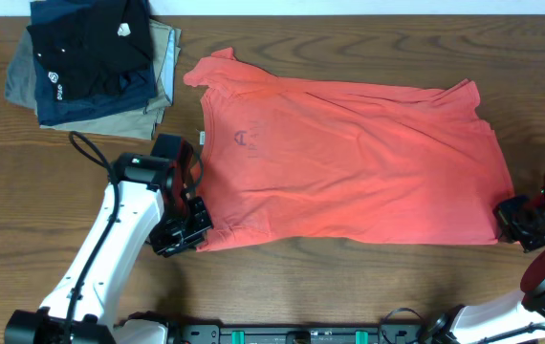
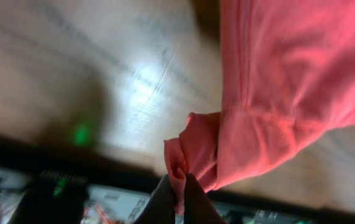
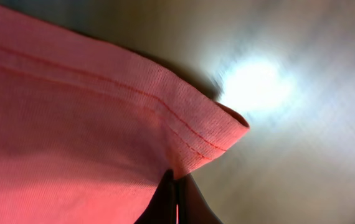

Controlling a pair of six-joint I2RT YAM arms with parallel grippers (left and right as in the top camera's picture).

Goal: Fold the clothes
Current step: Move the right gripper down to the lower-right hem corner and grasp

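The coral-red T-shirt (image 1: 349, 158) lies spread across the table, neck to the left, faint navy lettering showing near the chest. My left gripper (image 1: 185, 232) is shut on the shirt's near-left corner; the left wrist view shows bunched red cloth (image 2: 252, 93) pinched between the dark fingers (image 2: 179, 198). My right gripper (image 1: 513, 218) is shut on the shirt's near-right hem corner; the right wrist view shows the stitched hem (image 3: 103, 118) clamped between the fingers (image 3: 176, 186).
A stack of folded black, navy and khaki garments (image 1: 96, 62) sits at the far left corner. Bare wooden table (image 1: 349, 287) runs along the front edge, with the arm bases below it.
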